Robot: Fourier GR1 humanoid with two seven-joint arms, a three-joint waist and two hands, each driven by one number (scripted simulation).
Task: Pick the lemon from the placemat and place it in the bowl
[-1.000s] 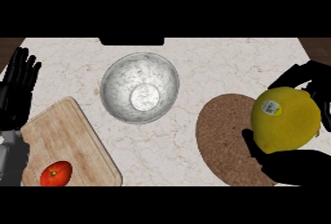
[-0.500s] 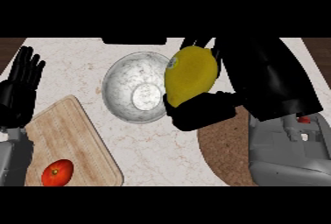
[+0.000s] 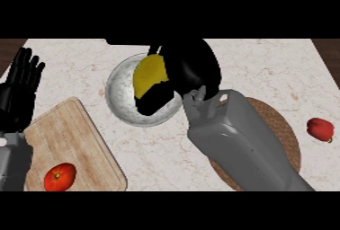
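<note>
Over the bowl [image 3: 126, 96] I see my right hand [image 3: 192, 67], fingers and thumb curled round the lemon [image 3: 149, 76], which sits above the bowl's inside. Its grey forearm [image 3: 239, 143] crosses the placemat [image 3: 282, 130], hiding most of it. Right of the placemat lies a red pepper [image 3: 320, 129] on the counter [image 3: 266, 63]. My left hand [image 3: 20, 90] rests open at the left edge, fingers up, beside the board [image 3: 73, 139], where a tomato [image 3: 60, 177] sits near its lower end.
</note>
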